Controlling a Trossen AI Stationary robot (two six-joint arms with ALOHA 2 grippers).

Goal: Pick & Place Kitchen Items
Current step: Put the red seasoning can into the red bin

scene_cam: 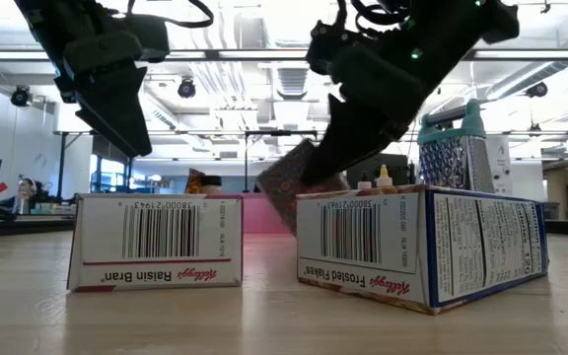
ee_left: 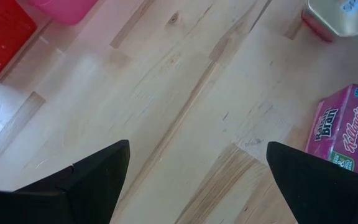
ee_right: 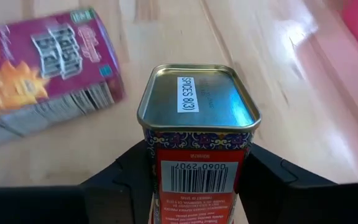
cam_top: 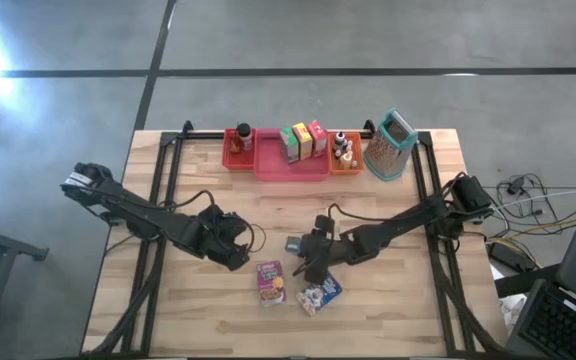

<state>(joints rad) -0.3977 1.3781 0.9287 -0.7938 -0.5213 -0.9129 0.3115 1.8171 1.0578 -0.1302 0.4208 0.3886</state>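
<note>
Spice tin (ee_right: 194, 134) clamped in right gripper (ee_right: 194, 180) (label seen wrist-side only), left gripper (ee_left: 197, 180) agape.

Left hand (cam_top: 236, 243) open, right hand (cam_top: 308, 262) clamped

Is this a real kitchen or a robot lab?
Probably a robot lab: two robot arms work at a wooden table with tiny cereal boxes, the Raisin Bran box among them, under a high ceiling with strip lights.

Table (cam_top: 384, 205): three tray bins side by side along the far edge, small bottles (cam_top: 344, 150) in the right bin (cam_top: 345, 166), boxes (cam_top: 303, 141) upright in the middle bin (cam_top: 293, 166); grater (cam_top: 390, 146) just right of them. Near edge: Raisin Bran box (cam_top: 270, 282) left, Frosted Flakes box (cam_top: 320, 292) right, close together. Spice tin (ee_right: 197, 134) between the right gripper (ee_right: 197, 180) fingers, behind those boxes.
</note>
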